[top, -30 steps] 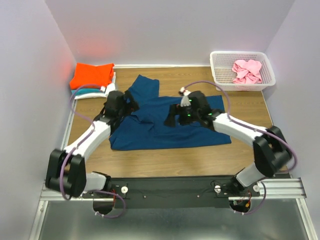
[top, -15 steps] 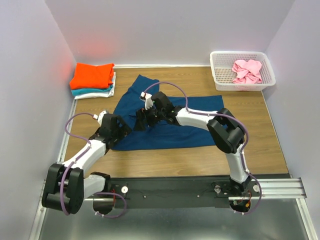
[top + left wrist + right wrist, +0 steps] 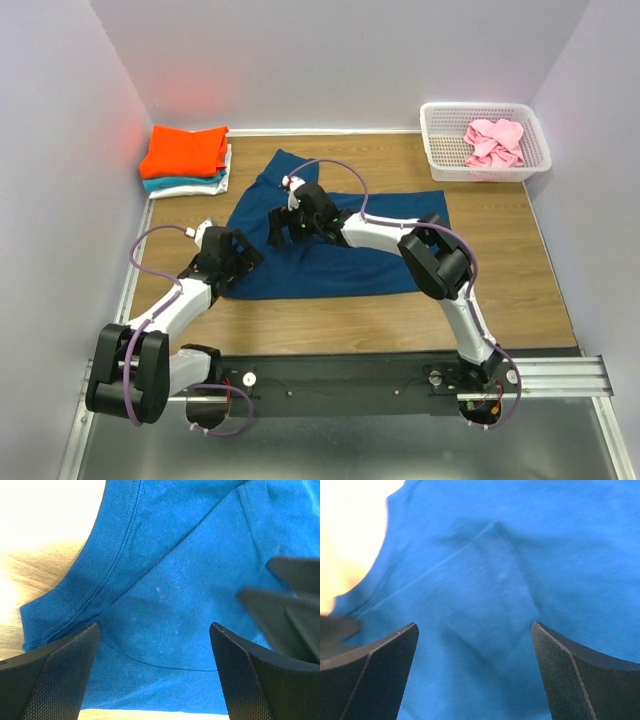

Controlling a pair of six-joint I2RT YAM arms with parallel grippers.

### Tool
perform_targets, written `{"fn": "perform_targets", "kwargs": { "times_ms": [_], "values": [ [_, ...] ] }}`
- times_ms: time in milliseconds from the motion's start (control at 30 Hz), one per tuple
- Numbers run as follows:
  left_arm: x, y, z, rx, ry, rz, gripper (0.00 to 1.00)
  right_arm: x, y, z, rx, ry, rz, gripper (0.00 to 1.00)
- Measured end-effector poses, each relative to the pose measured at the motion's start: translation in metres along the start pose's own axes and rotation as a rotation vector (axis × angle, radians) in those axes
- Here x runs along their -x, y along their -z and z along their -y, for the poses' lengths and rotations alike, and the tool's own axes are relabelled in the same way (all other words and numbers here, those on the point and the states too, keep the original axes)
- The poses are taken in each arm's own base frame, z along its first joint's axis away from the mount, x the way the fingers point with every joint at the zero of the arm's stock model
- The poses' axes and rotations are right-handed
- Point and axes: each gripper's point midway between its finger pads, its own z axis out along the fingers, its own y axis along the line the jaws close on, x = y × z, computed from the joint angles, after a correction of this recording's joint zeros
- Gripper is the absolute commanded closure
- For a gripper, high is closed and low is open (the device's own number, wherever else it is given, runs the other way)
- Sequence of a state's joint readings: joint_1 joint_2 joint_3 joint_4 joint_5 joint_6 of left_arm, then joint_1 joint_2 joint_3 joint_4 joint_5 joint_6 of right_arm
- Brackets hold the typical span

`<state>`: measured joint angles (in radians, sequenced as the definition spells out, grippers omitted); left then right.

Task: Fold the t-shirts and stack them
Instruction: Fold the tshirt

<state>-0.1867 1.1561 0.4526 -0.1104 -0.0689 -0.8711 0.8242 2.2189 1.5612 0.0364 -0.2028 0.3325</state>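
- Tee in work: blue tee (image 3: 340, 255) lies spread out mid-table (image 3: 500, 290), one sleeve poking toward back-left.
- L gripper (image 3: 154, 630): released, jaws wide apart, nothing between them but cloth below. Sits over tee's near-left corner, by ribbed neck band (image 3: 107, 555).
- Bare wood shows left of neck band in L wrist view.
- R gripper (image 3: 474, 625): also released, jaws wide, nothing grasped. R arm reaches across to tee's left half, above a raised crease (image 3: 470, 545) in the cloth.
- Grippers near each other but apart; R one shows as a dark blur at right edge of L wrist view.
- Can't tell whether either gripper's fingers (image 3: 55, 675) touch the cloth.
- Stack of folded tees at back-left corner: orange tee (image 3: 185, 148) on top, teal tee (image 3: 172, 184) under it, white tee (image 3: 200, 190) at bottom.
- Basket (image 3: 476, 105) at back-right, close to blue tee; pink tee (image 3: 495, 140) crumpled inside.
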Motion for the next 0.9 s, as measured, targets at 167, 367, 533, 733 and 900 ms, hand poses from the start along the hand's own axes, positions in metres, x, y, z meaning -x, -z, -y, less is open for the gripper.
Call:
{"fn": "perform_targets", "kwargs": {
  "times_ms": [167,367,533,733,900],
  "values": [
    [0.000,0.000,0.000,-0.004,-0.006,0.000,0.02,0.013,-0.004,0.024,-0.103,-0.013,0.047,0.00],
    [0.001,0.000,0.001,-0.004,-0.012,0.000,0.02,0.030,0.002,0.048,-0.203,-0.005,0.097,0.00],
    [0.001,0.003,-0.001,0.014,-0.025,-0.014,0.02,0.050,0.047,0.065,-0.309,-0.030,0.159,0.00],
    [0.024,0.017,0.019,-0.018,-0.039,0.039,0.02,0.072,0.174,0.104,-0.454,-0.190,0.329,0.00],
    [0.044,0.022,0.057,-0.099,-0.079,0.082,0.02,0.033,0.233,0.173,-0.629,-0.377,0.340,0.00]
  ]
}}
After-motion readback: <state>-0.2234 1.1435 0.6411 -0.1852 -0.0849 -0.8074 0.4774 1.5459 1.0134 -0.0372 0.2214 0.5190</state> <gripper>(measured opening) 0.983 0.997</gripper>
